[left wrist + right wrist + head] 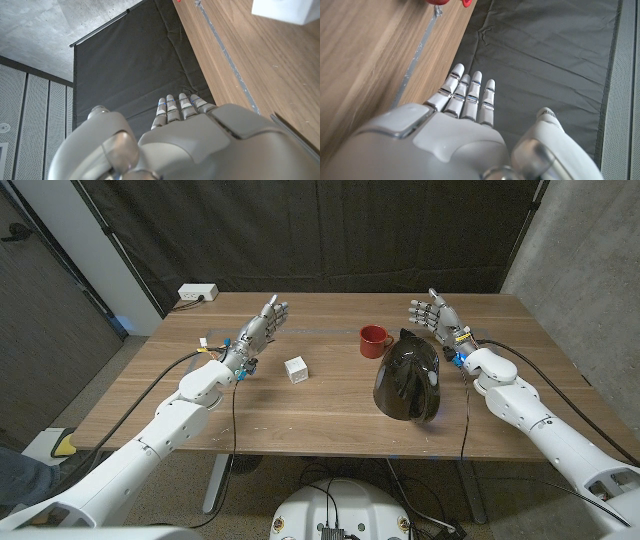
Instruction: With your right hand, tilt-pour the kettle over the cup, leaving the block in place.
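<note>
Your right hand [436, 316] stands near the table's [330, 415] far right corner, fingers extended and spread, grasping nothing; it sits just beside the kettle [408, 374] without touching it. The kettle, dark and glossy, stands upright right of the table's middle, closer to the near edge than the cup [375, 340] is. The red cup stands just beyond the kettle's left shoulder, toward the far edge, with a small gap between them (its handle side cannot be made out with confidence). The white block [295, 369] sits near the middle of the table, left of the kettle and well apart from it. Your left hand [258, 330] is raised over the left half of the table, toward the far edge, fingers straight and together, released and holding nothing. The right wrist view confirms the extended fingers [467, 95] beside the table's edge, against a dark curtain [545, 55]. A white power strip [197, 293] rests at the far left corner.
</note>
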